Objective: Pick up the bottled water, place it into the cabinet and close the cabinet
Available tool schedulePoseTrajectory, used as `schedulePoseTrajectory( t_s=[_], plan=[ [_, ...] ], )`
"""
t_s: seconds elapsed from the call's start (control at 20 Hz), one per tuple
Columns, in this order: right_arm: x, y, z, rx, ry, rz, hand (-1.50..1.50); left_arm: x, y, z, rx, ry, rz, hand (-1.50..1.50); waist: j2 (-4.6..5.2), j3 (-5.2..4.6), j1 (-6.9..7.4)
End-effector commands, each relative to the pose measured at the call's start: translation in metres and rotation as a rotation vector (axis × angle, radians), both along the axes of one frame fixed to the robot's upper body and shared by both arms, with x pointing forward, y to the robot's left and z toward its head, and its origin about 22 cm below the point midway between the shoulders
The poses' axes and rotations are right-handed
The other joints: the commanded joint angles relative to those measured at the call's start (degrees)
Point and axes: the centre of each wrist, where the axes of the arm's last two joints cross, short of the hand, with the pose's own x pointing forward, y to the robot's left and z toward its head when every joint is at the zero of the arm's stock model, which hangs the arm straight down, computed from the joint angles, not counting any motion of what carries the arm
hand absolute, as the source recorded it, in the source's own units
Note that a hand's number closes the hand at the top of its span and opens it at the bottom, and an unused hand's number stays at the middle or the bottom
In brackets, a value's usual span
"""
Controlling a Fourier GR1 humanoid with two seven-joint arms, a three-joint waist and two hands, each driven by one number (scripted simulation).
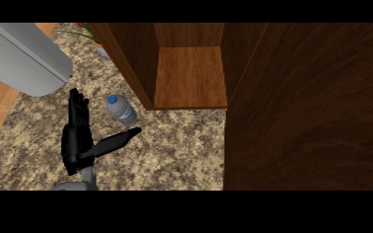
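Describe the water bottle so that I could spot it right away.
Find the open wooden cabinet on the speckled counter. Just left of its front corner stands the water bottle, beside the left hand. It is the only small clear thing, with a blue cap.

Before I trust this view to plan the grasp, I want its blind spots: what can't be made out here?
- Right hand: shows nowhere in the head view.
- Cabinet interior: its upper part is cut off by the view's top edge.
- Cabinet door: fills the right side, hiding the counter behind it.
- Bottled water: label too small to read.
- Left hand: open beside the bottle, forearm cut off by the lower edge.
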Motion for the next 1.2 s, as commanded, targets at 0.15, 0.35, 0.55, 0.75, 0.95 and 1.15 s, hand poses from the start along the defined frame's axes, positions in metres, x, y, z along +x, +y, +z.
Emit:
schedulePoseTrajectory(
  t_s=[0.15,0.35,0.55,0.75,0.95,1.15],
  plan=[
    [-0.012,-0.008,0.017,-0.003,-0.045,-0.005,-1.50,0.022,0.036,-0.041,-0.064,-0.011,0.052,-1.50,0.14,0.00,-0.20],
    [-0.017,0.000,0.035,-0.013,-0.037,-0.011,-1.50,0.020,0.020,-0.066,-0.002,0.001,0.076,-1.50,0.21,-0.02,0.06],
    [-0.018,-0.008,0.022,-0.022,-0.042,0.019,-1.50,0.036,0.024,-0.079,-0.101,0.009,0.023,-1.50,0.32,-0.05,-0.62],
    [-0.020,0.006,0.032,0.002,-0.047,0.018,-1.50,0.004,0.011,-0.112,-0.158,0.001,-0.077,-1.50,0.26,-0.07,-0.09],
    [-0.019,-0.001,0.024,0.001,-0.036,0.014,-1.50,0.006,0.007,-0.121,-0.221,-0.006,-0.097,-1.50,0.17,0.00,0.12],
    [-0.017,-0.002,0.021,-0.022,-0.044,0.017,-1.50,0.035,0.015,-0.114,-0.235,-0.063,-0.089,-1.50,0.54,-0.10,-0.48]
  ],
)
